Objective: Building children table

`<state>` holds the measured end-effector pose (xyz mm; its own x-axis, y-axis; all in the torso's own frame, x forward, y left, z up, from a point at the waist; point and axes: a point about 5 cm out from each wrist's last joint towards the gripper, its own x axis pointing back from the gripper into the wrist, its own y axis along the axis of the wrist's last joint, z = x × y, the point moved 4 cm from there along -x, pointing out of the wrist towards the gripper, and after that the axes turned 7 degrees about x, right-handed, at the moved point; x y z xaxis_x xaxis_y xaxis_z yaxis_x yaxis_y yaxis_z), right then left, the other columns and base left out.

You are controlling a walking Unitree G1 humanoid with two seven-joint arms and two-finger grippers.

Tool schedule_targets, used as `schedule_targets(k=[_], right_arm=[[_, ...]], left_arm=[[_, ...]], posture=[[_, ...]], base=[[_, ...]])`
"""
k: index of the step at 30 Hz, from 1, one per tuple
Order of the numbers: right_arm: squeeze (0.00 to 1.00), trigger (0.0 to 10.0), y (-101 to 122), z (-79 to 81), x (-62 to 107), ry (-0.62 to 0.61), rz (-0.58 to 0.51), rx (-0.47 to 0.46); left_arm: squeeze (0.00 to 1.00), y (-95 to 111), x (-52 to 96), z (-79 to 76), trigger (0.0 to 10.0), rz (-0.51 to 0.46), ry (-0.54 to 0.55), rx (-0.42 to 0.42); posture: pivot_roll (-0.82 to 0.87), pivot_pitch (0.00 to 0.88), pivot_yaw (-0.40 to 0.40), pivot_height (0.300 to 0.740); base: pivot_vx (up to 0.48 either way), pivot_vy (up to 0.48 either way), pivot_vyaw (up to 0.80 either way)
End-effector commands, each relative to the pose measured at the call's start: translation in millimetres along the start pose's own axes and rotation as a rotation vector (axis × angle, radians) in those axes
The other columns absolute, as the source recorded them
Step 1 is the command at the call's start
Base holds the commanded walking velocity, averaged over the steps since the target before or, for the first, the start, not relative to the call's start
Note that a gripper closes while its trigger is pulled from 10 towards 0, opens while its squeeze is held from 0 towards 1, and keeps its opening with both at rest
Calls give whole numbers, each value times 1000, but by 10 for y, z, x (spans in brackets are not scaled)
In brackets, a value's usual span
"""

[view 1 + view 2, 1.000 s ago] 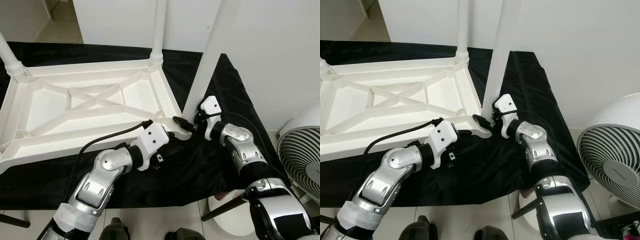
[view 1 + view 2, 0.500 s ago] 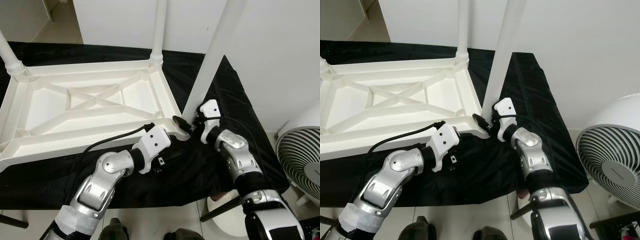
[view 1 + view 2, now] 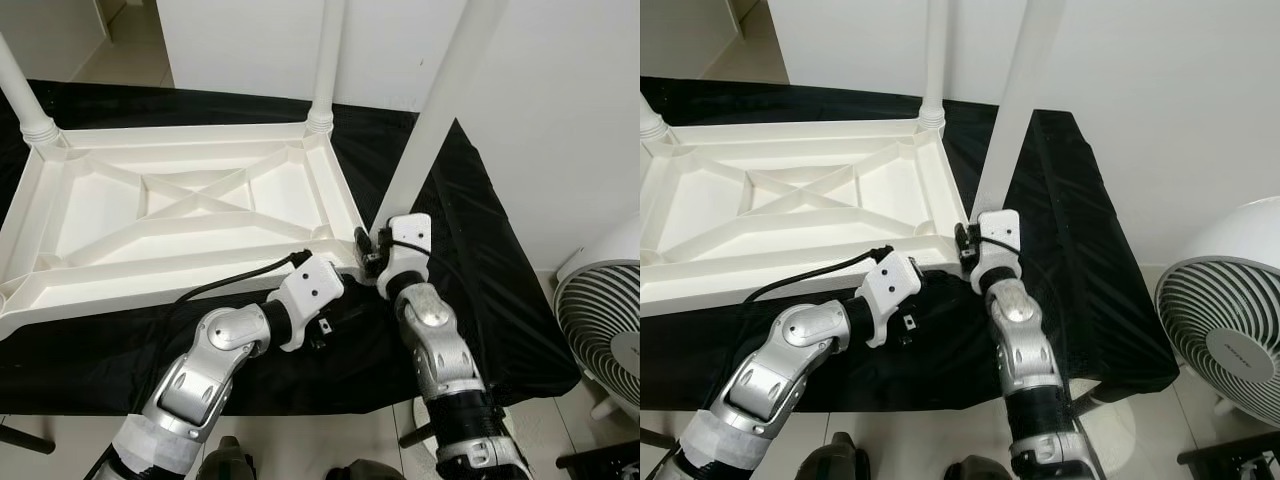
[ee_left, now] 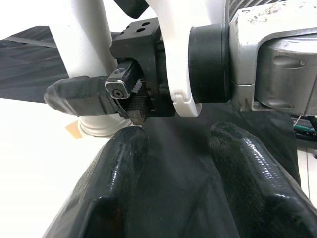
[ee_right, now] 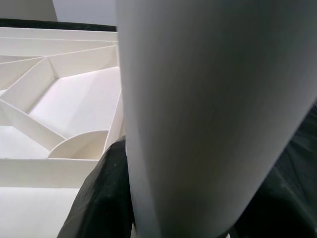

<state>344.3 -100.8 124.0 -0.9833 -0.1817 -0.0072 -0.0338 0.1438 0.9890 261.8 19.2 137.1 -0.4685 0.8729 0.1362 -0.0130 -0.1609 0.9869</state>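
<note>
Since a second ago, the right arm has swung inward, so the right hand point(image 3: 372, 250) now sits closer to the upturned white plastic child's table point(image 3: 180, 215), its fingers closed around the base of the white tubular table leg point(image 3: 1015, 110) at the near right corner. That table lies upside down on the black-draped worktop point(image 3: 480, 260). The left hand point(image 4: 173, 183) hovers just beside that corner, fingers parted and holding nothing.

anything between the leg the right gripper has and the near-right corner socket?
Nothing visible. The right gripper is clamped on the white leg low down, and the leg's foot already meets the upturned tabletop at that corner. The left gripper sits beside, apart.
</note>
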Motion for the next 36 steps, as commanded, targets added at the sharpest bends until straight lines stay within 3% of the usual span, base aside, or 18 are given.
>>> schedule_targets(k=[1,2,3,4,5,13,14,15,16,18,22,24,28,36], right_arm=[[0,0,-122,-84,42,-25,60,-13],[0,0,-122,-84,42,-25,60,-13],[0,3255,-114,-65,46,-10,61,-24],[0,3255,-114,-65,46,-10,61,-24],[1000,10000,-104,-39,44,9,56,-37],[1000,10000,-53,-47,21,54,48,-15],[745,10000,-54,-63,16,99,48,-3],[745,10000,-54,-63,16,99,48,-3],[0,10000,-52,-73,18,129,48,5],[0,10000,-52,-73,18,129,48,5],[0,10000,35,-190,26,325,19,91],[0,10000,35,-190,26,325,19,91],[0,10000,125,-200,53,519,-44,203],[0,10000,129,-119,-12,618,-49,244]], left_arm=[[0,-6,-2,13,10000,3,33,-6],[0,-6,-2,13,10000,3,33,-6],[0,-6,-1,18,10000,3,35,-6],[0,-6,-1,18,10000,3,35,-6],[0,-5,1,25,10000,3,37,-7],[0,-10,5,26,10000,4,41,-6],[0,-9,8,30,10000,4,43,-6],[0,-9,8,30,10000,4,43,-6],[0,-8,10,33,10000,4,44,-6],[0,-8,10,33,10000,4,44,-6],[0,-12,27,41,10000,8,46,-8],[0,-12,27,41,10000,8,46,-8],[0,-5,37,50,10000,10,42,-11],[0,7,37,67,10000,10,44,-16]], posture=[[4,0,-74,740],[4,0,-74,740],[8,0,-74,740],[8,0,-74,740],[9,0,-75,740],[13,0,-77,740],[15,0,-77,740],[15,0,-77,740],[15,0,-77,740],[15,0,-77,740],[17,0,-71,740],[17,0,-71,740],[17,0,-60,740],[25,0,-54,740]], base=[[0,0,0],[0,0,0],[0,0,0],[0,0,0],[0,0,0],[0,0,0],[0,0,0],[0,0,0],[0,0,0],[0,0,0],[0,0,0],[0,0,0],[0,0,0],[0,0,0]])
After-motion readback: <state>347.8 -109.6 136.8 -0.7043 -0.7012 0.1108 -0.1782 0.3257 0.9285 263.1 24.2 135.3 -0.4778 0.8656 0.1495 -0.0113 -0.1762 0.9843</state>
